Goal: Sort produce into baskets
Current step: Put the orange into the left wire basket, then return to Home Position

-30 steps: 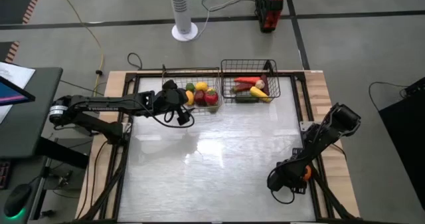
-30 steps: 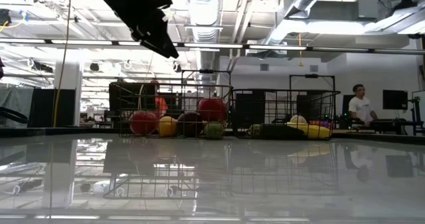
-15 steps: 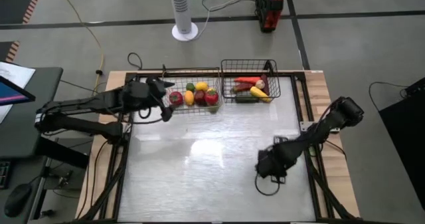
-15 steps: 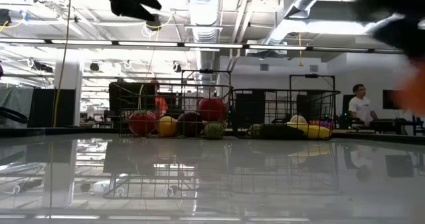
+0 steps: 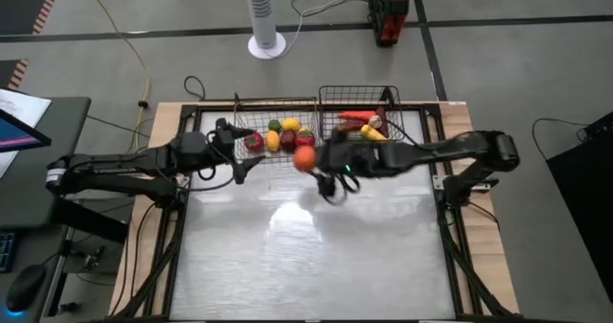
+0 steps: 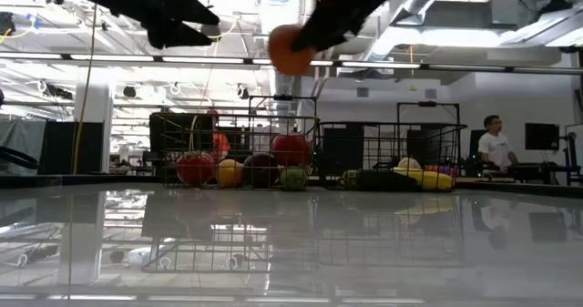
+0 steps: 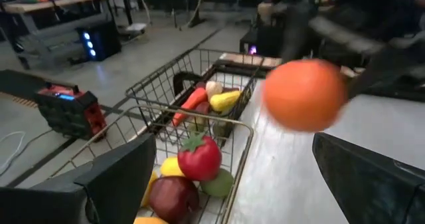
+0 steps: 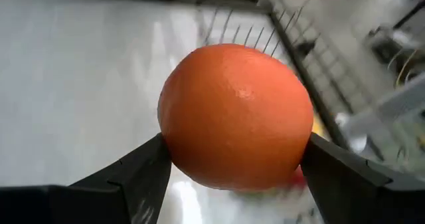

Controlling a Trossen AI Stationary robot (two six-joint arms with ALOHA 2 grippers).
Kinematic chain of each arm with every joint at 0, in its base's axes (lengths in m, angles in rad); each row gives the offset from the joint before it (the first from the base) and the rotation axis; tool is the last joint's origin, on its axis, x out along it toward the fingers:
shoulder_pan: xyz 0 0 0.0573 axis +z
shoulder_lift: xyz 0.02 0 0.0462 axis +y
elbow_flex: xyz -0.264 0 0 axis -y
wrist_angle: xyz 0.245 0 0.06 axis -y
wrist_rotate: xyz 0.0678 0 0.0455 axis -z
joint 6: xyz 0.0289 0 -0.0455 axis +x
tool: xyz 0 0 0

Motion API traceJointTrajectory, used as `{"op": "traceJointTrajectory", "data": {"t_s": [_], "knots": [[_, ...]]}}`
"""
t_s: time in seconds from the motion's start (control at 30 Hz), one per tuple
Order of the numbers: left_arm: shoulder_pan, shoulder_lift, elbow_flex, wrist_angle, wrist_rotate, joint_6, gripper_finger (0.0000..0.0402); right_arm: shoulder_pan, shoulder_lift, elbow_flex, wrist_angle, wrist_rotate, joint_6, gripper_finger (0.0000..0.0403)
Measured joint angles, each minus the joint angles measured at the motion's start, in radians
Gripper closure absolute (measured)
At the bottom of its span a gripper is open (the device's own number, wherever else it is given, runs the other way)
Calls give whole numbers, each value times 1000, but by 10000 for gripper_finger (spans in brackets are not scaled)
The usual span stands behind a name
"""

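— Right gripper (image 8: 232, 177)?
— Pinching the orange (image 5: 304, 158), hanging in the air just beside the lighter basket (image 5: 251, 161).

— Left gripper (image 5: 239, 149)?
— Hovering spread at that basket's other end, gripping nothing.

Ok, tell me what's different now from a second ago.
The right gripper has swung from the table's near right corner across to the lighter basket, shut on the orange, held high beside its right end. The left gripper has pulled back off that basket toward its left end, open and empty. Both baskets and the produce in them are unchanged.
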Motion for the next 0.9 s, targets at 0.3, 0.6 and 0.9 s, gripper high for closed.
{"op": "traceJointTrajectory", "data": {"t_s": [0.3, 0.6, 0.9], "knots": [[-30, -139, -32, -41, -7, -10, 8, -281, 158, -1, 254, -318, -46, 39], [-93, -222, -100, -21, -39, 9, 8, -363, 118, -3, 162, -459, 21, 20], [-170, -411, -225, -64, -85, -9, 8, -363, -210, -272, 260, -426, 121, 21]]}}
